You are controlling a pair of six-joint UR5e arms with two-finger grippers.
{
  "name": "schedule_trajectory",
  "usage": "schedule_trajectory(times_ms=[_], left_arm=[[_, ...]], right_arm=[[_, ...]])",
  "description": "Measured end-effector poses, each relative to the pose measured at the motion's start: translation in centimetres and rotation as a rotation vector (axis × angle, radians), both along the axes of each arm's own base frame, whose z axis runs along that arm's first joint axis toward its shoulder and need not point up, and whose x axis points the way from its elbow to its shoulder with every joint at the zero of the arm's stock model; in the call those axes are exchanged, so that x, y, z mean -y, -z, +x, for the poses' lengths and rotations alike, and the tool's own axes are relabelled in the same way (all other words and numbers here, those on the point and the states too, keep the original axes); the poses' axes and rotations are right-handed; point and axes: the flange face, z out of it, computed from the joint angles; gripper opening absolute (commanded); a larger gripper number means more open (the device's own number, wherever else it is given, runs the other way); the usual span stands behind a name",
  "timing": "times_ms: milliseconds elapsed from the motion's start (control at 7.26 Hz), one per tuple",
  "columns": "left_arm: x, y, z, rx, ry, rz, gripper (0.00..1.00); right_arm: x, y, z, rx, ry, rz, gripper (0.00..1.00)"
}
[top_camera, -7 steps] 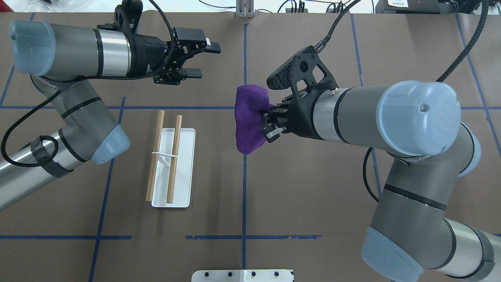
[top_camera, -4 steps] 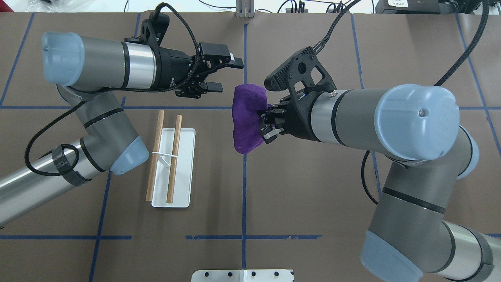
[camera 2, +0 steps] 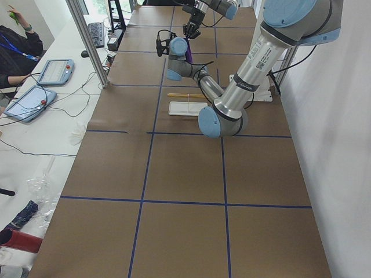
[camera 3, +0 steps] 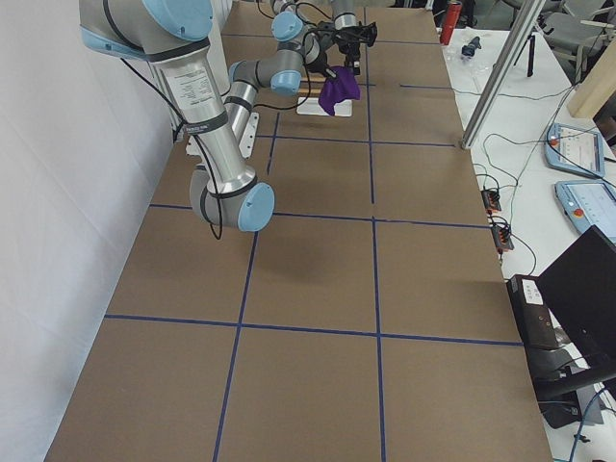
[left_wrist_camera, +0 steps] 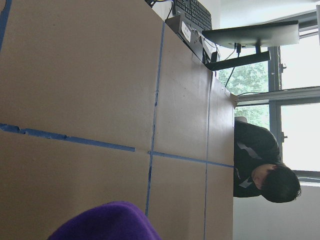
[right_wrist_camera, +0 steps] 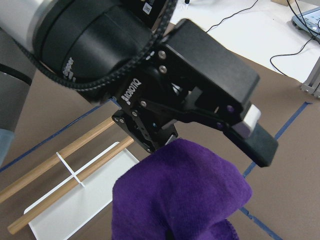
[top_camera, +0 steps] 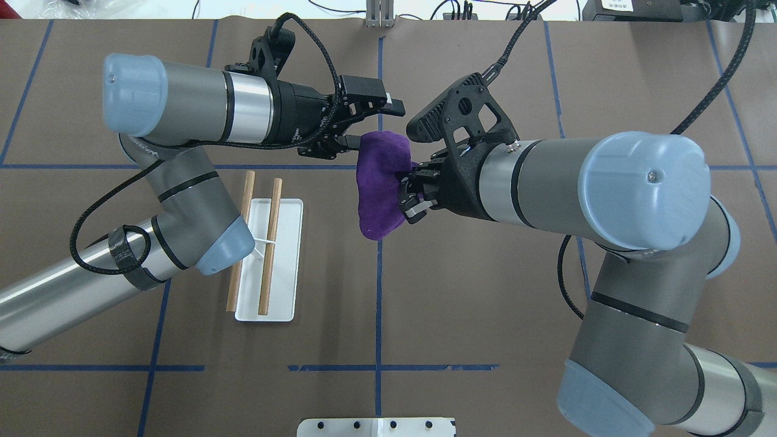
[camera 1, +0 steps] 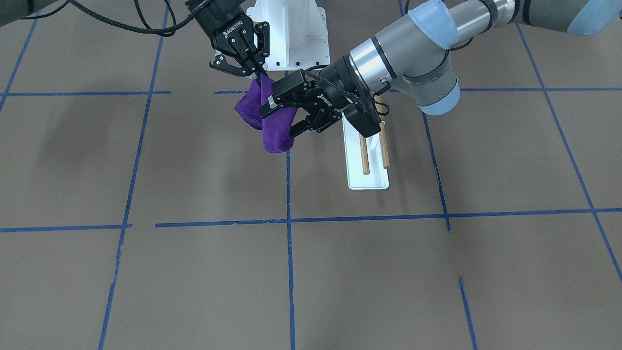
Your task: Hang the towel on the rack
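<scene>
In right gripper [top_camera: 407,197], towel [top_camera: 376,179]

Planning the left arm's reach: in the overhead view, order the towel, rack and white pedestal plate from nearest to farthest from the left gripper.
1. towel: mid-table, right at the open left gripper.
2. rack: on the robot's left side, partly under the left arm.
3. white pedestal plate: at the view's bottom edge, centre.
</scene>
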Motion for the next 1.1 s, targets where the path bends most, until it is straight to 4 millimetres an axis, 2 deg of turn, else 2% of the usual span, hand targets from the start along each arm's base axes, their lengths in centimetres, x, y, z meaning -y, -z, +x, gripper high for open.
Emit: schedule_trajectory(times_ms=[413,689,826,964,1102], left_arm=[[-0.5,-0.1,0.7,0.005,-0.013,0.009,0.96],[-0.9,-0.3,0.9,0.012,-0.042,0.013,0.92],[-1.1,-0.4,0.9,0.015,-0.056,0.015,0.84],[-1.1,-0.4,0.9,0.017,-0.063,0.016,0.67],[-1.2,-0.5,1.0,0.019,-0.070,0.017,0.46]], right_arm=[[0.0,-0.1,-0.1,-0.002,0.001,-0.001,0.00],[0.1,-0.3,-0.1,-0.007,0.001,-0.001,0.00],[0.1,-0.3,-0.1,-0.009,0.000,-0.002,0.00],[0.1,-0.4,-0.1,-0.009,0.000,-0.002,0.00],[0.1,-0.4,-0.1,-0.010,0.000,-0.003,0.00]])
